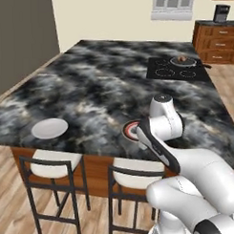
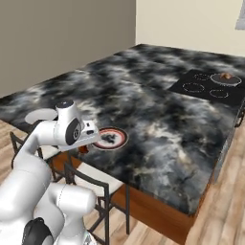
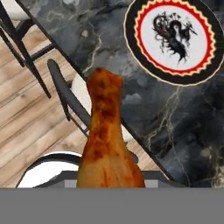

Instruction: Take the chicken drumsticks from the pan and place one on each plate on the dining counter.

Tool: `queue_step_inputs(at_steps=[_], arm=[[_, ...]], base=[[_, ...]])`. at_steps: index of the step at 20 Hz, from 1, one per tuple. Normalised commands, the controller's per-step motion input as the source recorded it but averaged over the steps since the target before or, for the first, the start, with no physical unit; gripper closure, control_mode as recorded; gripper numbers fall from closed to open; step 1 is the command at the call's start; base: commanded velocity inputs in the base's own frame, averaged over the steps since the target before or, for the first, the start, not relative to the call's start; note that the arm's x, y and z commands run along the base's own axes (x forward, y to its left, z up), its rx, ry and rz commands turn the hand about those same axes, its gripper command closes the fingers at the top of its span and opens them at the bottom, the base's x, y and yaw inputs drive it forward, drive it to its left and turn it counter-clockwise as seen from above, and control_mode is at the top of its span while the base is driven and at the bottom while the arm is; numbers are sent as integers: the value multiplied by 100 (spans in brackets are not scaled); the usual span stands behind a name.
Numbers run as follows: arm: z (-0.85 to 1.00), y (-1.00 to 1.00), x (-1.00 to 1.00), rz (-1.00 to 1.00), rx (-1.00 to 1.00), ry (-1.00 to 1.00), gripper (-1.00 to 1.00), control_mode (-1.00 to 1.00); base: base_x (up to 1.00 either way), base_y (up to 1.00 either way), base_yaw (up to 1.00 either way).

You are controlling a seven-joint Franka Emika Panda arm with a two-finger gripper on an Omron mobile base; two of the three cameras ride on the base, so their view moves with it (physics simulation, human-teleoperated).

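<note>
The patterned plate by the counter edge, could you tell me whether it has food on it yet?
Empty. The patterned plate shows only its dark centre drawing, and the drumstick is held out short of it, over the counter edge.

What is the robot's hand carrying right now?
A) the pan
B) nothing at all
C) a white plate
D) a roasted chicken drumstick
D: in the hand view a golden-brown chicken drumstick rises from the gripper, held over the edge of the dining counter near the patterned plate; the pan sits far off on the cooktop.
</note>
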Motion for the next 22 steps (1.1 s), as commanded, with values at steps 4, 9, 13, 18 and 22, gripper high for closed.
queue_step_inputs(at_steps=[4,9,13,18,22], arm=[[0,0,0,0,0,0,100,100],[0,0,0,0,0,0,100,100],[-4,4,36,-17,0,-6,100,-100],[-8,4,77,-12,4,-12,100,-100],[-20,24,92,-1,12,-9,100,-100]], base=[[53,62,-43],[34,49,-31],[11,7,-8],[0,0,0],[0,0,0]])
